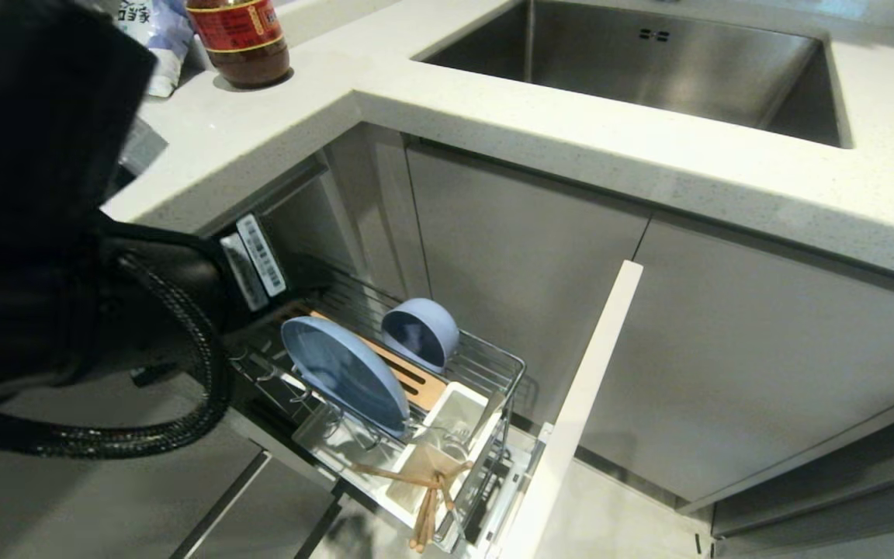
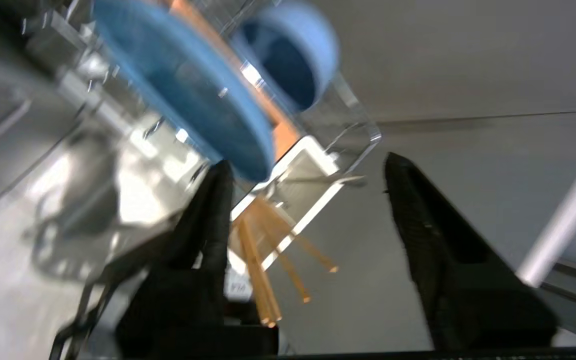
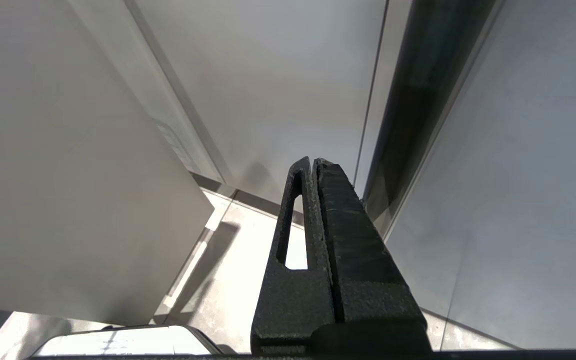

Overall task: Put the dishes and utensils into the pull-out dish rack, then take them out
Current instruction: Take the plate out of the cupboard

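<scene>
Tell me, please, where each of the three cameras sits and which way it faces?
Head view: on the robot's head, looking down at the pull-out dish rack under the counter; the left arm fills its left edge.
Left wrist view: behind the open left hand, facing the plate and bowl.
Right wrist view: behind the shut right hand, facing cabinet fronts and floor.
Head and left wrist views share plate, bowl and chopsticks.

You get no readable text: bottle label (image 1: pixel 236 23), bag print (image 1: pixel 136 15), barcode stickers (image 1: pixel 261 255) all illegible.
</scene>
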